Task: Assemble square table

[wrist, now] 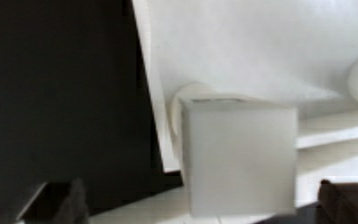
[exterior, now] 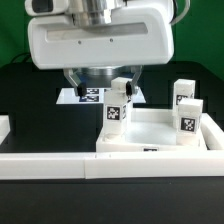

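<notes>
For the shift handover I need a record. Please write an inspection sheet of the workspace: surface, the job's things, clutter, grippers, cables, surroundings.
Surface: black table, bare at the exterior view's left.
Job's things: white square tabletop lies flat near the front; one tagged leg stands upright at its corner under the arm; two more tagged legs stand at the exterior view's right. A fourth leg stands behind the one under the arm.
Clutter: the marker board lies behind the tabletop; white border rail runs along the front.
Grippers: gripper open, fingers either side of the leg, not touching it.
Cables: a grey one arcs from the arm at the exterior view's top right.
Surroundings: green backdrop behind the table.
</notes>
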Action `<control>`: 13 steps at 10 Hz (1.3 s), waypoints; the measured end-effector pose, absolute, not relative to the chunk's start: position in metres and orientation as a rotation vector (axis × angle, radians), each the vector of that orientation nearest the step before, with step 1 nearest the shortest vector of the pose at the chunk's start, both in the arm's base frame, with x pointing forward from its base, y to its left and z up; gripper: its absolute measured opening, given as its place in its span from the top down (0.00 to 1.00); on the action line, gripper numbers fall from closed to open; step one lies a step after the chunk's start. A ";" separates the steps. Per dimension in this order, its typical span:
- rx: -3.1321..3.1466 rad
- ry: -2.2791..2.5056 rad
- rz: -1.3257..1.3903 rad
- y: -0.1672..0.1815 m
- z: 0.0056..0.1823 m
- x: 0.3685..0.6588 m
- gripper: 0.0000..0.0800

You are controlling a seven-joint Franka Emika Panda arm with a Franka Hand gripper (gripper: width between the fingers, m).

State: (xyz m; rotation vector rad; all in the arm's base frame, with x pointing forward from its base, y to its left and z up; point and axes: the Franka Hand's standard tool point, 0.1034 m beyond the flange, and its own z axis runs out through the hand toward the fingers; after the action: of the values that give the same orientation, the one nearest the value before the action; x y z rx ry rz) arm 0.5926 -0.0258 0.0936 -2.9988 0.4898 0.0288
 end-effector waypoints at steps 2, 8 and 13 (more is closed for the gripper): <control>-2.998 0.510 0.050 -0.023 0.086 0.590 0.19; -2.967 0.670 0.057 -0.023 0.085 0.590 0.64; -2.737 1.326 0.086 -0.020 0.084 0.596 0.64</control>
State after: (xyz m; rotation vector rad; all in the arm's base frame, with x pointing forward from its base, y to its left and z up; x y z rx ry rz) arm 0.5961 -0.0204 0.0836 -2.7370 1.3263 0.0863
